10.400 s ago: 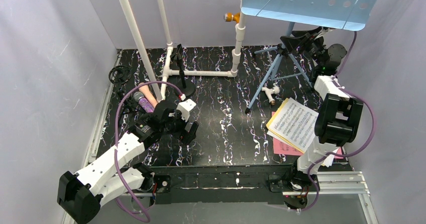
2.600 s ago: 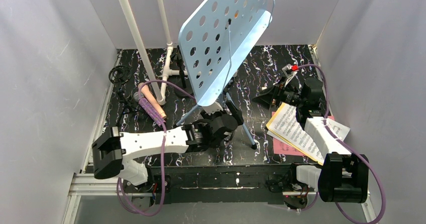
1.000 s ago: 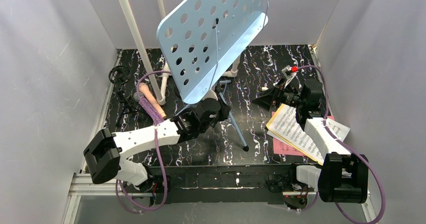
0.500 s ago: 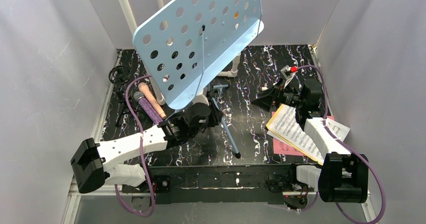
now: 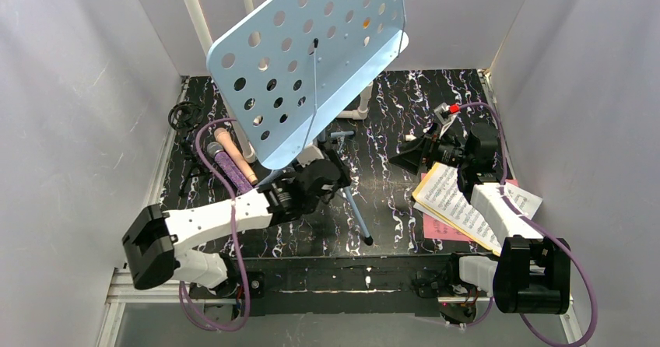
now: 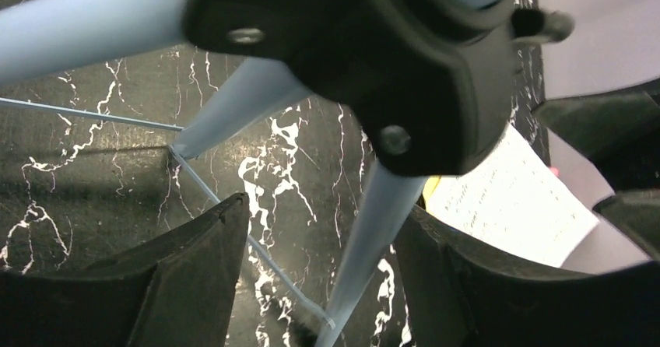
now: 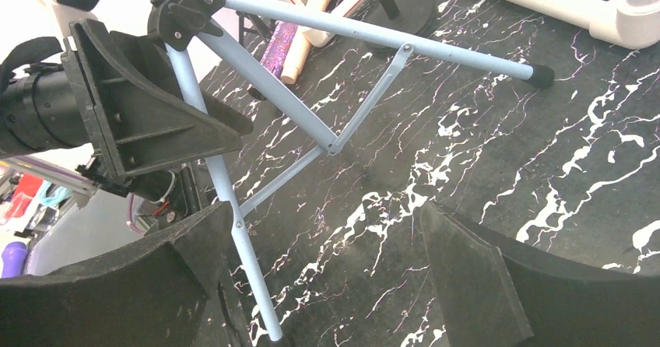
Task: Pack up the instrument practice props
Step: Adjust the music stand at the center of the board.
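Pale walls [image 5: 70,113] close in a black, white-veined worktop [image 5: 405,113]. The left end effector [image 6: 319,222] has its fingers [image 6: 194,269] apart, one on each side of a pale-blue leg [image 6: 366,238] of the music stand [image 5: 311,59], just under the stand's black hub [image 6: 373,59]. I cannot tell whether either finger touches the leg. The right end effector [image 7: 325,211] is spread wide with nothing between its fingers, well above the worktop right of the stand.

The stand sits left of centre. Only the top view shows its holed blue panel, tilted and raised high. That view also shows the sheet music [image 5: 459,195] lying over a pink sheet [image 5: 437,226] at the near right. The purple microphone [image 5: 232,168] and pink microphone [image 5: 227,143] lie side by side at the left, near the white pipe frame [image 5: 198,20]. The left wrist view is filled by the hub and legs. The right wrist view shows the legs spread, with thin braces between them, and one dark foot [image 7: 539,75] on the worktop near the pipe.
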`<state>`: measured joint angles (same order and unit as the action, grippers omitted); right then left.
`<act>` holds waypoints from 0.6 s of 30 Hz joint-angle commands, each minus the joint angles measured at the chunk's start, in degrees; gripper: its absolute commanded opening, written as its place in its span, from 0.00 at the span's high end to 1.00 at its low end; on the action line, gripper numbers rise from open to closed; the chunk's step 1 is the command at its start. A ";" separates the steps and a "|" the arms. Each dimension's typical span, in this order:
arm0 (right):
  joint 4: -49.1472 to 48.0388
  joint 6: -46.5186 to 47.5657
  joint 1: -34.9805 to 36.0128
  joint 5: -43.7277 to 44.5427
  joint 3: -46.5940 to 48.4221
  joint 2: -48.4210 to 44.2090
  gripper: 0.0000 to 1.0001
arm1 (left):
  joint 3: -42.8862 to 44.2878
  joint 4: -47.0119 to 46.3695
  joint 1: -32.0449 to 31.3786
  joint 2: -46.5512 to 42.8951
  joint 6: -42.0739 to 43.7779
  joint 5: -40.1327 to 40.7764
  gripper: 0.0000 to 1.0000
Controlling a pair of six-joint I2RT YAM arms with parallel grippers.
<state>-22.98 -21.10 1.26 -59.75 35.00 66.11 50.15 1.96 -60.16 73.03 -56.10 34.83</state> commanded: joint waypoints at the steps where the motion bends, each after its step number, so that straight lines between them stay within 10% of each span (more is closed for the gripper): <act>1: -2.58 -0.32 0.15 -0.55 0.09 -0.02 0.00 | 11.11 15.99 -2.69 5.55 -10.29 13.64 0.37; 12: -2.42 -0.26 0.22 -0.37 0.21 -0.01 0.00 | 17.79 26.06 -3.69 10.82 -12.89 15.66 0.98; 18: -2.22 -0.01 0.21 -0.37 0.24 -0.18 0.00 | 11.70 9.04 -3.66 7.04 4.29 7.95 1.00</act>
<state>-23.00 -21.10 1.26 -59.72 35.00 66.11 65.93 20.36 -64.20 83.50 -63.33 45.67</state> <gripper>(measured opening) 0.997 0.143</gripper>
